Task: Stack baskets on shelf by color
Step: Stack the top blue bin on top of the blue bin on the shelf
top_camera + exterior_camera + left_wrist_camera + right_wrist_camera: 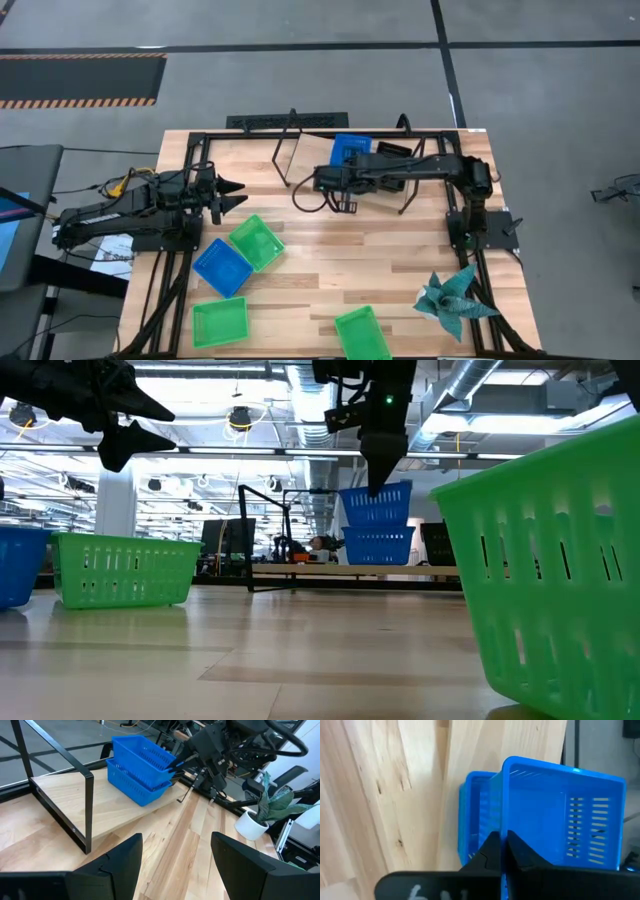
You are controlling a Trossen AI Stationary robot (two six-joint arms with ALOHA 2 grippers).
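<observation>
The right gripper (332, 180) reaches over the shelf (107, 805) at the far side of the table (350, 250). Its fingers (492, 851) are pinched tight on the near wall of a blue basket (377, 505). That basket hangs a little tilted, just above a second blue basket (379, 545) that sits on the shelf near its middle. In the left wrist view the held basket (141, 752) is partly nested over the lower one (135, 782). The left gripper (233, 194) waits in the air over the left side of the table, with its fingers (120, 862) spread apart and nothing between them. Just near of it, a third blue basket (221, 267) lies on the table touching a green basket (257, 242). Two more green baskets sit at the near edge, one on the left (219, 322) and one toward the middle (362, 332). A teal paper plant (455, 296) stands at the near right corner.
</observation>
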